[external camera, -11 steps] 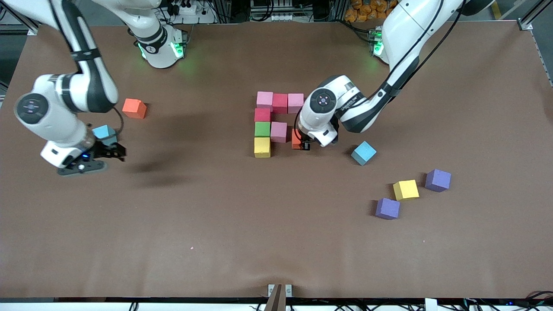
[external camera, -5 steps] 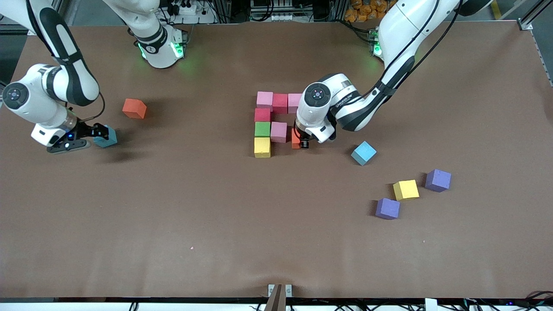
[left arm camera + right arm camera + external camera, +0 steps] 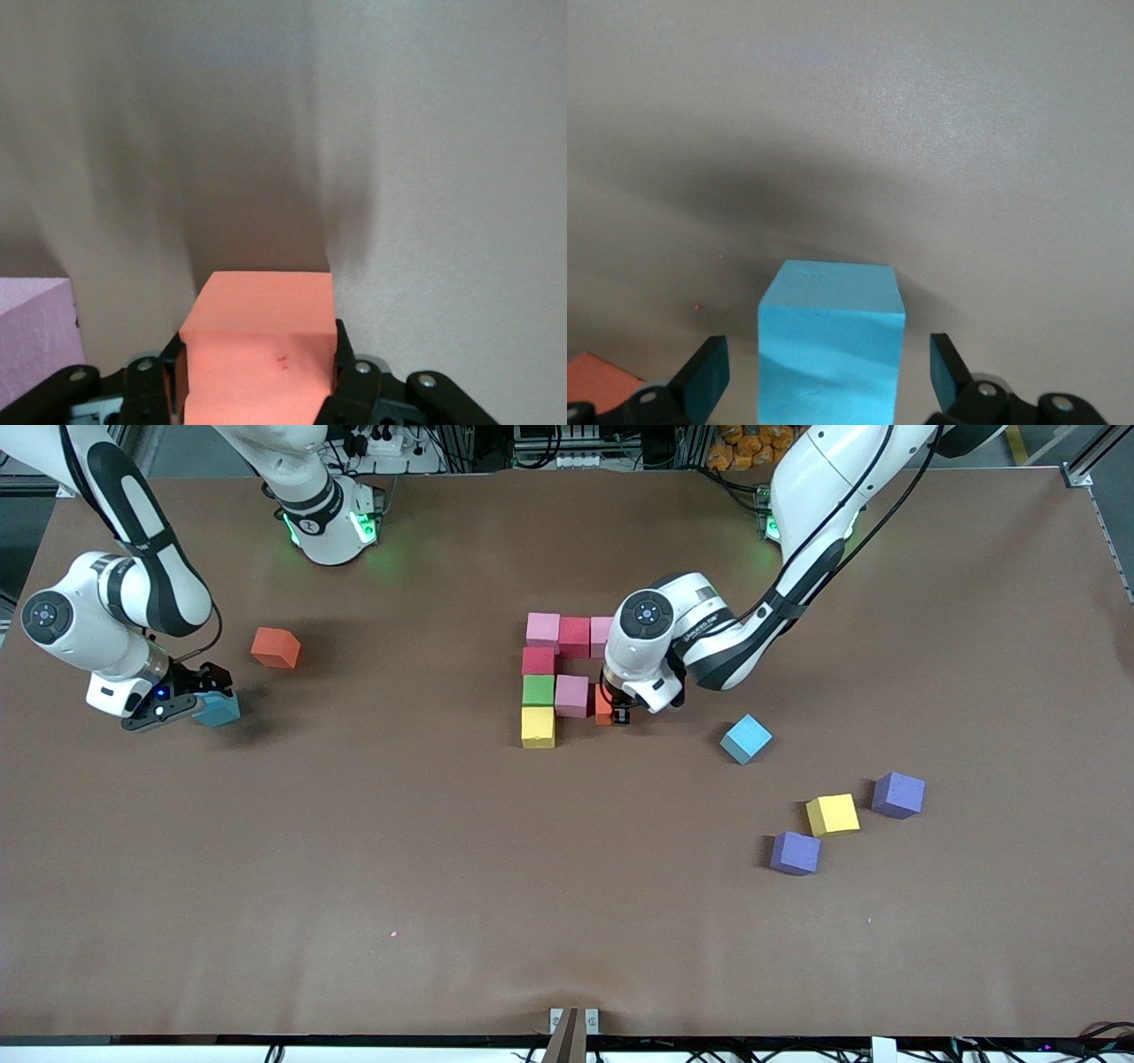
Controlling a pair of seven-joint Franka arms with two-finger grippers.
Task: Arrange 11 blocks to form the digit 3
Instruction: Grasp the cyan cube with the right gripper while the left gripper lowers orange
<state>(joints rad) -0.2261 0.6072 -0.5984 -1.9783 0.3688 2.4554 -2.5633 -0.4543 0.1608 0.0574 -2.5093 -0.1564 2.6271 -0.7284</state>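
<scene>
Left fingers: you've got them pinched narrow on the orange block [image 3: 257,354], one pad on each side face, so it'll go down square.
Left gripper [image 3: 617,715]: sitting low, right beside the pink block [image 3: 571,695] in the middle row. Looks like you're filling the end of the middle bar.
Right fingers: spread wide, one on each side of a light blue block [image 3: 830,350], not touching it as far as I can tell. You're lined up for a grab, not gripping.
Right gripper [image 3: 205,695]: down at the table near the right arm's end, well away from the pink block.
The figure: top bar of pink [image 3: 542,629], red [image 3: 574,636] and pink, then a red [image 3: 538,661], green [image 3: 538,689], yellow [image 3: 538,726] column running toward the front camera from it. Your landmark pink block touches the green one.
Progress: my guess is a bit over halfway. The bottom bar and the last column cube aren't there yet.
Spares: another orange block [image 3: 275,646] near the right gripper. Toward the left arm's end, nearer the camera than the pink block, you have a light blue cube [image 3: 745,738], a yellow one [image 3: 832,814] and two purple ones [image 3: 897,794] [image 3: 794,852].
</scene>
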